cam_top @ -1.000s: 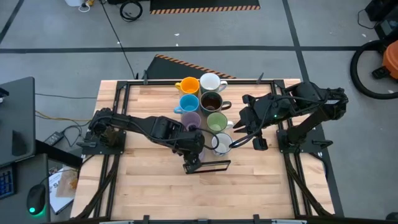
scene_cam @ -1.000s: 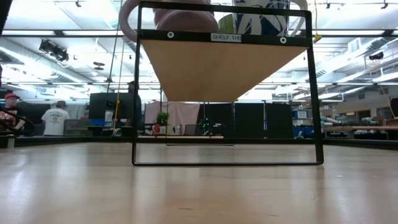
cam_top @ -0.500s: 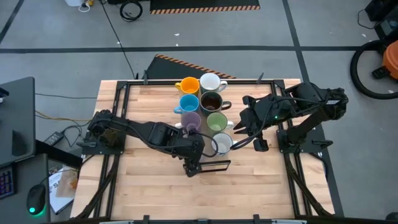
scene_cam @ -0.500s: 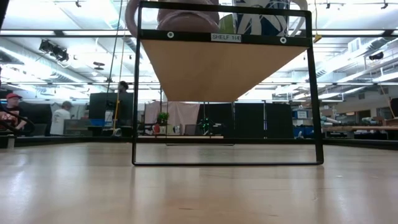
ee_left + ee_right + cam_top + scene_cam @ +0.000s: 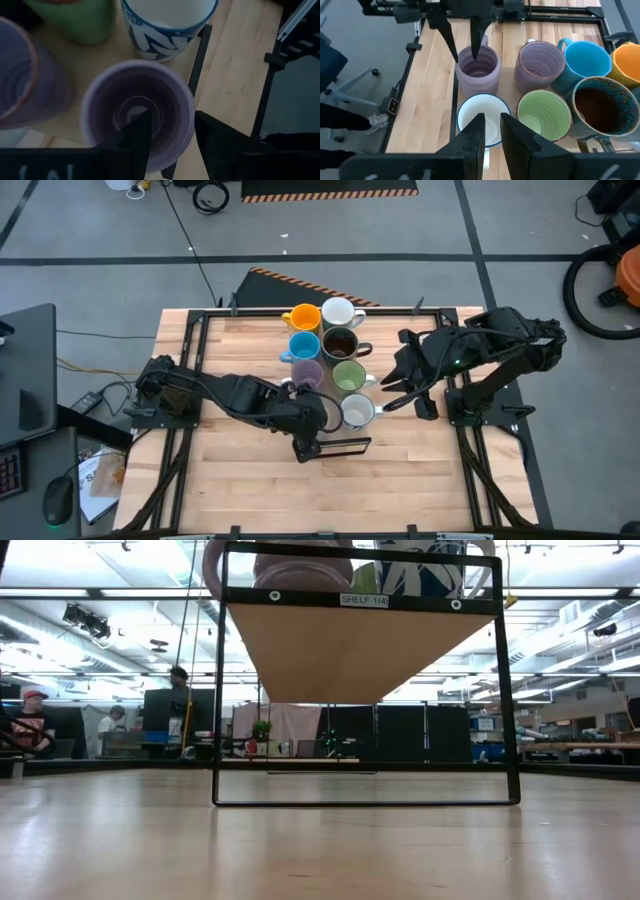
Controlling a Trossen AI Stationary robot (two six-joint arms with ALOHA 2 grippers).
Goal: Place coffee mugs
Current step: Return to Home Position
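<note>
Pale wood shelf [image 5: 360, 650] in a black frame stood on the tabletop [image 5: 230, 470]. We counted eight mugs on it, upright, in two rows running from the far end to the labelled front end.

Row on the left arm's side: orange mug [image 5: 303, 317], blue mug [image 5: 304, 345], second lavender mug [image 5: 307, 372], front lavender mug [image 5: 477, 70].

Row on the right arm's side: far white mug [image 5: 337, 312], brown mug [image 5: 339, 343], green mug [image 5: 348, 376], patterned white mug [image 5: 165, 20]. Neighbours sat close, some touching.

Left gripper [image 5: 172, 125] hung over the front lavender mug. Its jaws were spread and straddled the rim: one finger [image 5: 140, 135] pointed into the cup, the other sat just outside the wall. We could not tell whether either finger touched the wall.

Right gripper [image 5: 492, 120] hung just beside the shelf on its own side, pointed toward the patterned white mug. Its jaws were parted by a narrow gap and held nothing.

A few people [image 5: 35, 725] showed in the room beyond the tabletop.
</note>
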